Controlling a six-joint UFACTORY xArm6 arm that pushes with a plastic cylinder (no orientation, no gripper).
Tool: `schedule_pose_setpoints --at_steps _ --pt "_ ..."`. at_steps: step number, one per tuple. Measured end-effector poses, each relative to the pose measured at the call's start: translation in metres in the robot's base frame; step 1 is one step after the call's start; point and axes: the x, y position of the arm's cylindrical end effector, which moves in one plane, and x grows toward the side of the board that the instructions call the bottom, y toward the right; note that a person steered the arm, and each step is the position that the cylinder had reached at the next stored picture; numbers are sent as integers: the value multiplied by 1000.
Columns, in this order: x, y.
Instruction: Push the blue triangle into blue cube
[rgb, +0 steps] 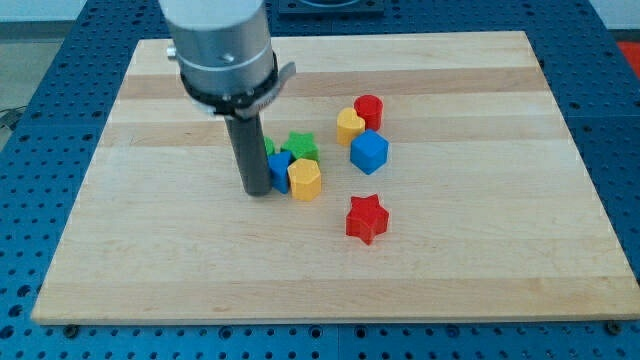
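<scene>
On the wooden board (150, 250), my tip (257, 191) touches the blue triangle block (279, 168), beside a yellow hexagon block (305, 180). Well apart rightward sits the blue cube (369, 152). No jaws exist on this rod.

Wooden board (200, 270) carries a red star (366, 218), blue cube (368, 152), red cylinder (369, 110), yellow heart (349, 126), yellow hexagon (304, 180), green star (299, 147) and partly hidden blue triangle (279, 166).

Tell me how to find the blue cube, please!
Start at the wooden board and find the red star block towards the view's bottom. Just above it sits the blue cube block, the only fully visible blue block, below the yellow heart block.
</scene>
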Motion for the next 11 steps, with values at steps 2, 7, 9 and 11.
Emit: schedule_pose_setpoints --at_steps 2,7,9,11 --pt "-3 -37" --pt "-3 86" --pt "-3 107" --pt "-7 103"
